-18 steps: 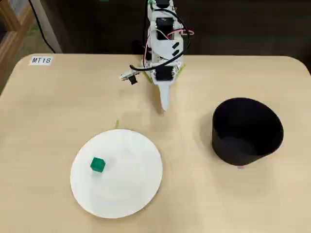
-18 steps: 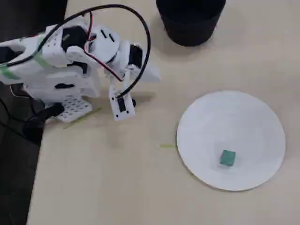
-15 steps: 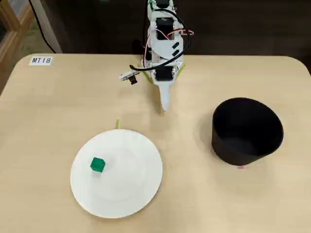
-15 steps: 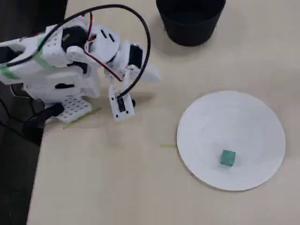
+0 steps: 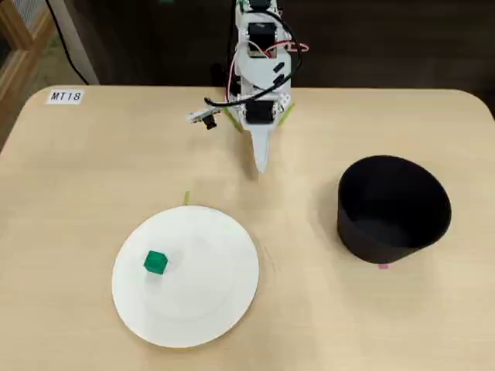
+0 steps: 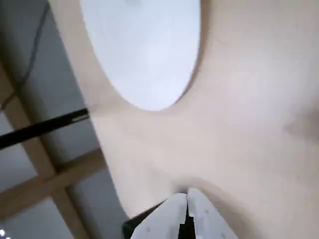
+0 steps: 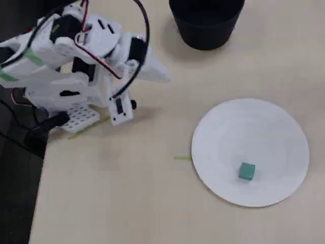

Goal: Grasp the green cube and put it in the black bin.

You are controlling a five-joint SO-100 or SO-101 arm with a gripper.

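The green cube (image 5: 155, 262) lies on the left part of the white plate (image 5: 216, 301); in the other fixed view the cube (image 7: 247, 171) sits toward the plate's (image 7: 264, 132) near edge. The black bin (image 5: 393, 207) stands upright and empty at the right; it also shows at the top of the other fixed view (image 7: 205, 20). My gripper (image 5: 261, 164) is shut and empty, folded back near the arm's base, well away from cube and bin. In the wrist view the closed fingertips (image 6: 187, 196) point at bare table below the plate (image 6: 144, 50); the cube does not show there.
A thin green tape strip (image 5: 186, 198) lies just behind the plate. A white label (image 5: 65, 97) sits at the table's back left corner. The arm's base (image 7: 66, 101) stands at the table's rear edge. A pink mark (image 5: 383, 266) peeks out by the bin.
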